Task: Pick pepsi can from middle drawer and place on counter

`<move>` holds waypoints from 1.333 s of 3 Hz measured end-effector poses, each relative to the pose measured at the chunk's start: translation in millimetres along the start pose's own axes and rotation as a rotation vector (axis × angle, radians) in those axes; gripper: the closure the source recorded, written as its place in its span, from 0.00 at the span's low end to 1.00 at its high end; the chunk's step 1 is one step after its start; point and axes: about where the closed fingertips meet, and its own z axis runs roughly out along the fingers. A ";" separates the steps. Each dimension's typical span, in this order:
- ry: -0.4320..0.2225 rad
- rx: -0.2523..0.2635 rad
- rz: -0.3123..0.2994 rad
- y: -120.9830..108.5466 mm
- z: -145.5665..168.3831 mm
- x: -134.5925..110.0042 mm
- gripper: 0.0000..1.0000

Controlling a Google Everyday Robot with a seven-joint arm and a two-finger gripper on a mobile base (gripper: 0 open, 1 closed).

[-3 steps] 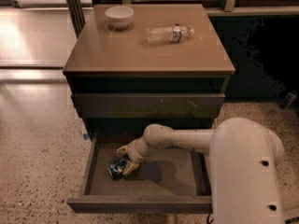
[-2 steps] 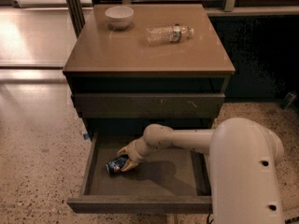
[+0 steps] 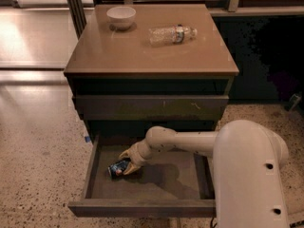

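Observation:
The pepsi can point(image 3: 117, 168) lies on its side on the floor of the open middle drawer point(image 3: 161, 184), towards its left half. My gripper point(image 3: 129, 163) is down inside the drawer at the can's right end and touches or nearly touches it. My pale arm point(image 3: 190, 140) reaches in from the lower right. The tan counter point(image 3: 142, 51) tops the dark cabinet above.
A white bowl point(image 3: 121, 17) stands at the counter's back left. A clear plastic bottle point(image 3: 172, 34) lies on its side at the back right. A shut drawer front point(image 3: 149, 107) with pale scratches sits above the open drawer. My large white body point(image 3: 249, 175) fills the lower right.
The can has shifted slightly to the left on the drawer floor, and the gripper has stayed at its right end. The arm has hardly moved.

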 end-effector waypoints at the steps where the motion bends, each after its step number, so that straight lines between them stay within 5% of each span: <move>1: -0.005 0.002 -0.010 -0.9 -5.2 -5.8 1.00; 2: -0.016 0.010 -0.037 -3.9 -20.3 -20.7 1.00; 4: -0.014 0.034 -0.157 -17.4 -83.1 -89.3 1.00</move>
